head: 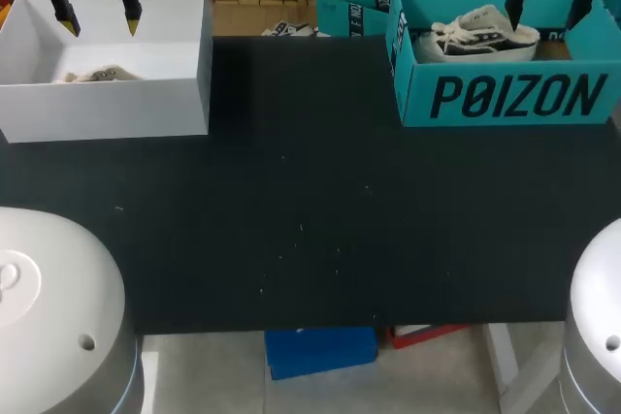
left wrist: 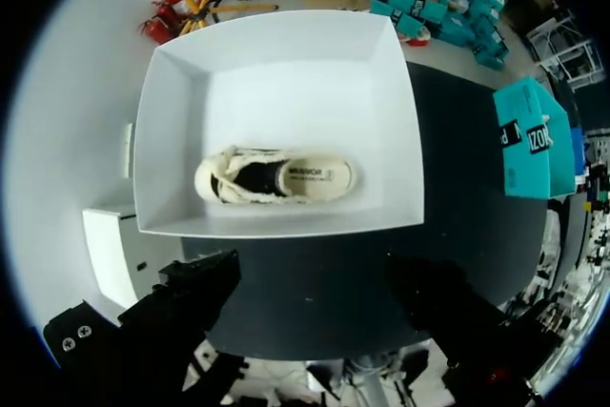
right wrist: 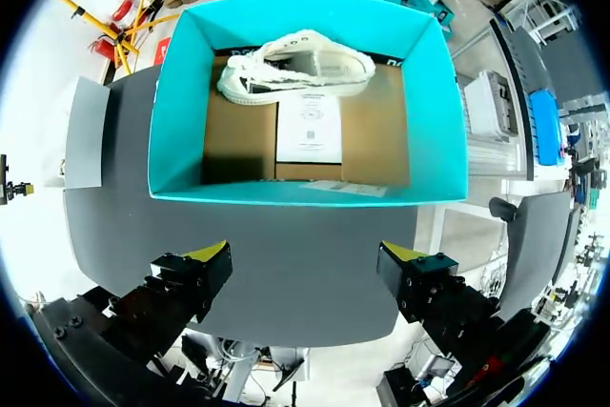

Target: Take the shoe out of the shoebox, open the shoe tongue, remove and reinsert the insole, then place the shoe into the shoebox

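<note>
counter check: both claws above boxes, no shoe lifted yet

black counter (head: 310, 201) carries two boxes in the head view: white box (head: 107, 109) at ten o'clock, teal shoebox (head: 505, 94) at two o'clock. left claw (head: 97, 15) hangs above the white box, fingers spread, nothing between them; cream shoe (left wrist: 276, 175) lies on the box floor ahead of it. right claw (right wrist: 305, 254) hangs above the teal shoebox, likewise spread and empty; laced shoe (right wrist: 297, 66) rests against the far wall, beside a paper sheet (right wrist: 308, 126). risk, as judged: a descent close to that wall may strike cardboard or snag loose laces. either box looks light and may lift or slide with its shoe, since nothing pins it down.
</note>
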Robot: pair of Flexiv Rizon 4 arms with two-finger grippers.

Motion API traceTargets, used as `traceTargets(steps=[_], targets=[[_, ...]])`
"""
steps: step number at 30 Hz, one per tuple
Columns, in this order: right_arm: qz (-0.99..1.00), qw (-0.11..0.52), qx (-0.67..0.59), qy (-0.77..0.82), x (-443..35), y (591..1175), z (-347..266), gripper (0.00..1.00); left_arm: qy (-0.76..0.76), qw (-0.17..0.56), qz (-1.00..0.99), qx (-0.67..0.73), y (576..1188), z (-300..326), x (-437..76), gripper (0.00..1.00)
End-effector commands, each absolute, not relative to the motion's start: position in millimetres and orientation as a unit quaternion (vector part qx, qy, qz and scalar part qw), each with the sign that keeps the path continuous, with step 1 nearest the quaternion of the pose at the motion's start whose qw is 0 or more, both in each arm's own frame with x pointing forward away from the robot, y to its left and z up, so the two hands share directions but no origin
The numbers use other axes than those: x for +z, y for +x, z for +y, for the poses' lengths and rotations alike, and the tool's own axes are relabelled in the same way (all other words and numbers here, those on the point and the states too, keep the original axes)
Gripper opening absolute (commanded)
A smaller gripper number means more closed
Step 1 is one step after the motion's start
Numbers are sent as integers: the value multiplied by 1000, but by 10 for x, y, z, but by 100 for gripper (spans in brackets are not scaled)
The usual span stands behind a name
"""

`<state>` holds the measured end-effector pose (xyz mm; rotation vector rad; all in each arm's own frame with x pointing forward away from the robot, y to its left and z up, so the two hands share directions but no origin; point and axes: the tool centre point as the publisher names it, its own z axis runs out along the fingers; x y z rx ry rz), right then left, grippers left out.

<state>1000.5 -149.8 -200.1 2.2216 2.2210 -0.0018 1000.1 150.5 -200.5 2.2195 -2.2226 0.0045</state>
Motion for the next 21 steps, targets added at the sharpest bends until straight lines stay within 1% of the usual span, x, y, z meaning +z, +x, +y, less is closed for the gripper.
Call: traceTargets(steps=[1, 4, 7, 9, 12, 15, 17, 21], targets=[[721, 7, 5, 692, -2012, 10021, -1496, 100, 707, 0, -708, 1, 10001, 1505, -2005, 100], [772, 24, 12, 635, -2007, 10077, -1496, 100, 707, 0, -708, 1, 10001, 1505, -2005, 100], [837, 56, 27, 544, -1980, 10163, -1499, 100, 707, 0, -708, 1, 10001, 1505, -2005, 100], [889, 77, 20, 450, -1975, 10222, -1500, 100, 707, 0, -708, 1, 10001, 1505, -2005, 100], [930, 87, 28, 356, -1973, 10300, -1518, 100, 707, 0, -708, 1, 10001, 1505, -2005, 100], [976, 88, 28, 195, -1963, 10391, -1529, 100, 707, 0, -708, 1, 10001, 1505, -2005, 100], [994, 81, -10, 74, -1947, 10391, -1539, 100, 707, 0, -708, 1, 10001, 1505, -2005, 100], [994, 81, -10, 74, -1947, 10391, -1539, 100, 707, 0, -708, 1, 10001, 1505, -2005, 100]])
